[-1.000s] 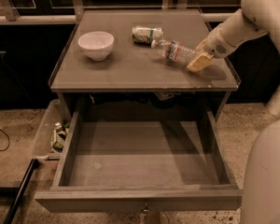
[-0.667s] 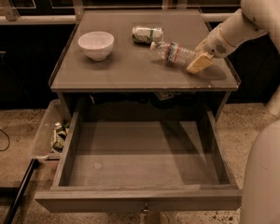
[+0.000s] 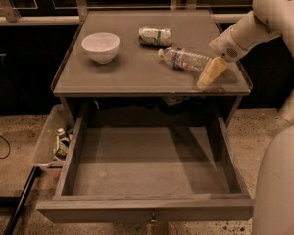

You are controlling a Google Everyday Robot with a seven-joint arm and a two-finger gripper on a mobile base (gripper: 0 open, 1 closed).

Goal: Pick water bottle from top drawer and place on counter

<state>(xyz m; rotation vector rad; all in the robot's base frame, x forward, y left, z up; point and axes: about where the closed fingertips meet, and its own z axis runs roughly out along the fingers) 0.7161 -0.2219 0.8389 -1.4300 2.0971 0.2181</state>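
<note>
Bottle [image 3: 183, 59] lay sideways on counter [image 3: 127, 75]; gripper [image 3: 209, 73] at its base, gripper open, not holding it. A nudge could roll it off.

white bowl [image 3: 101, 46]: upright | white-green packet [image 3: 155, 36]: lying right of bowl | clear bin [image 3: 45, 131]: floor, small items [image 3: 61, 142] inside

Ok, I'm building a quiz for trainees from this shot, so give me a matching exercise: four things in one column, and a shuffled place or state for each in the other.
Things
1. water bottle
2. white bowl
3. top drawer
4. gripper

Places or states
A. pulled open below the counter
B. lying on its side, right of the counter's middle
C. over the counter's right edge, at the bottle's base end
D. upright on the counter's left part

Pairs: 1-B, 2-D, 3-A, 4-C
</note>
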